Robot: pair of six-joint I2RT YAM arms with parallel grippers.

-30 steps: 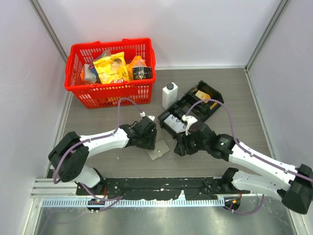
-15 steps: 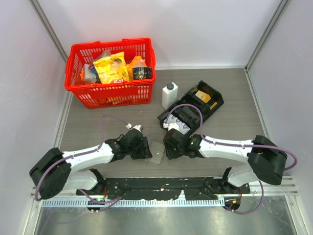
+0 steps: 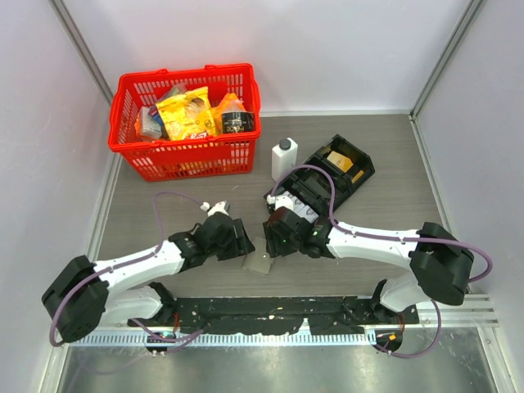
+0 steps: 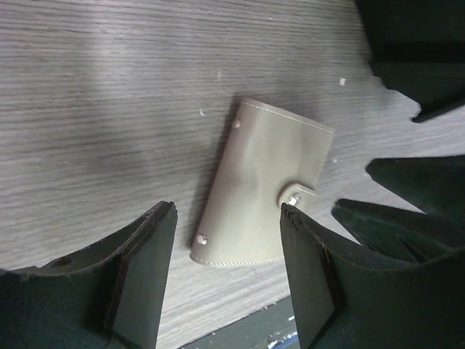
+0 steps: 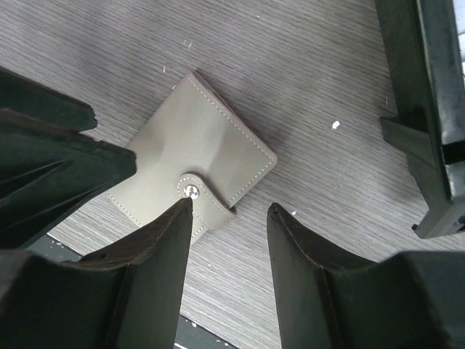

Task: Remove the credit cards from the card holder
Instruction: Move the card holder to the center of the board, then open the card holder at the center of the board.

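Closing in from either side, the two arms have drawn together at the lower middle of the overhead view, where a second ago they sat further apart. The card holder (image 3: 259, 261) has slid slightly toward the lower left and lies flat on the table (image 3: 368, 139), still folded with its snap tab fastened. The left gripper (image 4: 227, 218) hangs over it with its fingers apart, the holder showing in the gap between them, clamped on nothing. The right gripper (image 5: 229, 214) is likewise spread and empty, one fingertip just beside the snap. Whether either tip touches the leather cannot be told. No card is out yet. Judging by this, the work is only at the opening stage: the tab must be undone first.
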